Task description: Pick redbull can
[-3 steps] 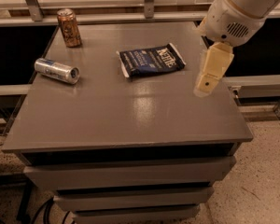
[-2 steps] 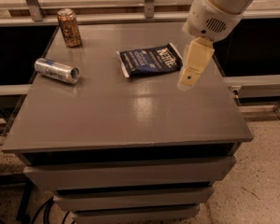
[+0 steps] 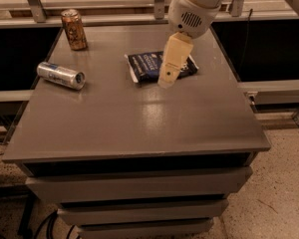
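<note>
The redbull can (image 3: 61,75), slim and silver with blue markings, lies on its side at the left of the grey table (image 3: 139,118), its shiny top facing right. My gripper (image 3: 167,81) hangs from the white arm above the table's middle, over the blue bag, well to the right of the can. It holds nothing.
An orange-brown can (image 3: 74,29) stands upright at the table's back left corner. A dark blue snack bag (image 3: 148,66) lies flat at the back centre, partly behind the gripper. Metal rails run behind the table. The table's edge drops off at left and front.
My gripper has moved leftward across the table, from near the right edge to over the blue bag. The cans and the bag have not moved.
</note>
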`<move>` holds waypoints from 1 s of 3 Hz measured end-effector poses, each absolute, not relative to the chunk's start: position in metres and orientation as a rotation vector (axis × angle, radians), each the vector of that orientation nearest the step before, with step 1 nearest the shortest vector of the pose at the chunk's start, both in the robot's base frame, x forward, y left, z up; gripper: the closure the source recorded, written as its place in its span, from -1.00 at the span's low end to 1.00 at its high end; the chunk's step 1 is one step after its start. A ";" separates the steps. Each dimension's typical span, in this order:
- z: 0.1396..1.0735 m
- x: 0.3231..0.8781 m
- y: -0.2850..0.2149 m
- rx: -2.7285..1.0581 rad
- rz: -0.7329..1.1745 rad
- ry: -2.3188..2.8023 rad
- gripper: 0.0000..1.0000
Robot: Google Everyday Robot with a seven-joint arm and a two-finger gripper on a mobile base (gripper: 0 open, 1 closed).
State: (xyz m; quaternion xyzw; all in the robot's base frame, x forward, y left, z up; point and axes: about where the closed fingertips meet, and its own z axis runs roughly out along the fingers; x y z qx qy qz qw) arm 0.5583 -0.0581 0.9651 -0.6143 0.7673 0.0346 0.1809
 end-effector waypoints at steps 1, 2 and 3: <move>0.958 0.567 -0.036 -1.737 0.140 2.179 -1.00; 0.954 0.574 -0.016 -1.740 0.180 2.182 -1.00; 0.950 0.575 0.006 -1.761 0.217 2.178 -1.00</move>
